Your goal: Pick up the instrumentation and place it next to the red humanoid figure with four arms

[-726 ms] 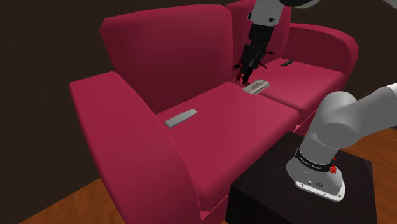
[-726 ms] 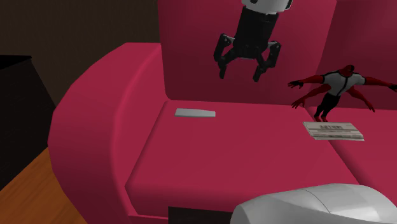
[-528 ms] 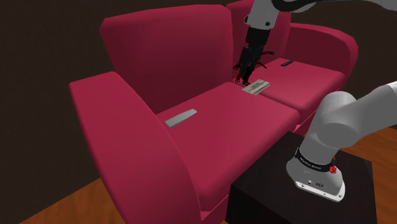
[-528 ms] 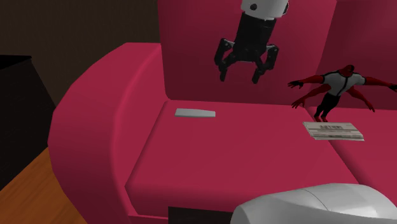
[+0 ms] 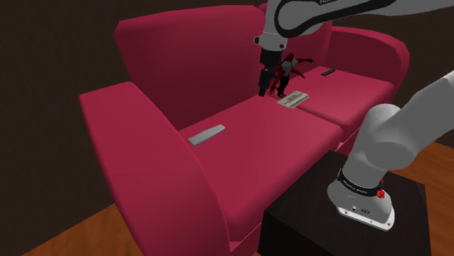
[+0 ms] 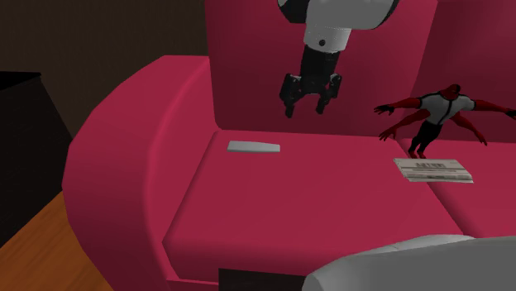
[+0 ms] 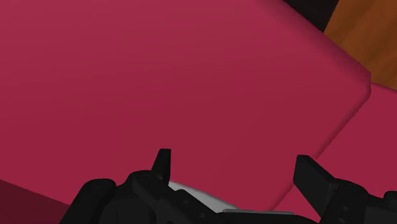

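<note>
Your pincer point(image 6: 306, 108) hangs in the air in front of the sofa point(image 5: 167, 65) backrest, pointing down at the seat. Its two black fingers point(image 7: 163, 167) stand apart with nothing between them, so it carries nothing. That wide stance reads to me as readiness for a grasp, not a release.

Below the pincer, and off toward the second exterior view's left, lies the flat grey slab point(image 6: 253, 147), which I take to be the instrumentation. It rests flat on the seat cushion at the armrest end, close to the foot of the backrest, and nothing touches it. The pickup is not yet begun. Because the slab is thin and lies flush on the cushion, you will likely need to come straight down over it and straddle its narrow width, or the fingertips will only press into the upholstery.

Toward the second exterior view's right, the red four-armed figure point(image 6: 432, 113) stands upright near the seam between the two seat cushions, all four arms spread wide. A printed leaflet point(image 6: 434, 170) lies flat just in front of its feet. That leaves the bare cushion on the slab's side of the figure as the likeliest spot to set down. Keep clear of those outstretched arms, since a brush could topple the figure.

Farther along, a small dark object point(image 5: 327, 71) sits on the far cushion, well apart from all this.
</note>
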### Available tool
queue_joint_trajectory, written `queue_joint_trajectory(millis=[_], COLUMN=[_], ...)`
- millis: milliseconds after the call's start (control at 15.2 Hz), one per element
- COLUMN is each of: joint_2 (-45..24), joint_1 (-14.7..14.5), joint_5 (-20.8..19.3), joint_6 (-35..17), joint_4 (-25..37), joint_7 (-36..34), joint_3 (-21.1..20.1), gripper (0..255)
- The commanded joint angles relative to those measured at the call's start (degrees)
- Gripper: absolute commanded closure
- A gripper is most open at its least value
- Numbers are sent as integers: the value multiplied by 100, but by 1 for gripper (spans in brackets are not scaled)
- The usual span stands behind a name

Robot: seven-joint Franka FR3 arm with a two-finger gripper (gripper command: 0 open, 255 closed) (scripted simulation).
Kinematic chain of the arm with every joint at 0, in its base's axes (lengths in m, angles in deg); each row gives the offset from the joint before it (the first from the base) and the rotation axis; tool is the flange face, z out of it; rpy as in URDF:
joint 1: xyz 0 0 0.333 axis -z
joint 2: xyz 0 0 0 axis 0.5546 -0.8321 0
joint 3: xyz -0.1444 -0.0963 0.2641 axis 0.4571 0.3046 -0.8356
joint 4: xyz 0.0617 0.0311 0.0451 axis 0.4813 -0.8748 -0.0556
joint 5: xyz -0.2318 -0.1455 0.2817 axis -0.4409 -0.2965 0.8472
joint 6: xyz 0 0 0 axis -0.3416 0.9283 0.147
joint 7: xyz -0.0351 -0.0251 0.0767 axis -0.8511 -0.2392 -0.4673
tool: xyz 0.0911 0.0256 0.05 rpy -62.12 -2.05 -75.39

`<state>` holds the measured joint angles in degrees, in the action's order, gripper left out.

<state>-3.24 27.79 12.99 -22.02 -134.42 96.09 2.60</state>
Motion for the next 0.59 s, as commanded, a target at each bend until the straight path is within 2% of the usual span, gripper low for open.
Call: queue_joint_trajectory(millis=[0,528], joint_2=[-433,-2257], joint_1=[-111,-490], joint_5=[-29,105], joint_6=[-275,-1111], joint_4=[118,939], joint_7=[492,2276], joint_3=[124,384], gripper=[0,0])
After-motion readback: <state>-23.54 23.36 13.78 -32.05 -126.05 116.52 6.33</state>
